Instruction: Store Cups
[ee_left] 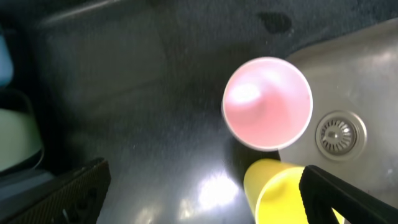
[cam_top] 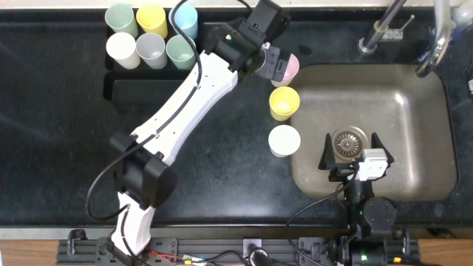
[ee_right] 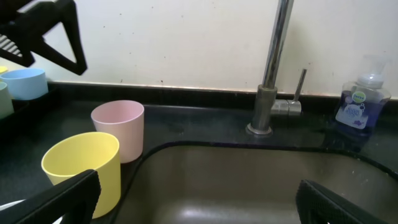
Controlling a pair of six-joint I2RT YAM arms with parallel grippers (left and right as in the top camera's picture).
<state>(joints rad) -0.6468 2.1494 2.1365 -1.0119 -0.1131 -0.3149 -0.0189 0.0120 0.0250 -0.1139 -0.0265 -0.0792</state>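
Three loose cups stand in a row on the dark counter along the sink's left rim: a pink cup (cam_top: pixel 288 68) (ee_left: pixel 267 102) (ee_right: pixel 118 127), a yellow cup (cam_top: pixel 284 103) (ee_left: pixel 273 190) (ee_right: pixel 84 165) and a white cup (cam_top: pixel 284 140). My left gripper (cam_top: pixel 273 63) (ee_left: pixel 205 180) hovers open above the counter just beside the pink cup, touching nothing. Several more cups sit upright in a black rack (cam_top: pixel 111 81) at the back left. My right gripper (cam_top: pixel 353 154) (ee_right: pixel 198 186) rests open and empty over the sink basin.
The steel sink (cam_top: pixel 414 96) takes up the right side, with a drain (cam_top: pixel 348 142), a faucet (cam_top: pixel 380 29) (ee_right: pixel 273 68) behind it and a blue soap bottle (ee_right: pixel 364 99) at the far right. Bare counter lies left of the loose cups.
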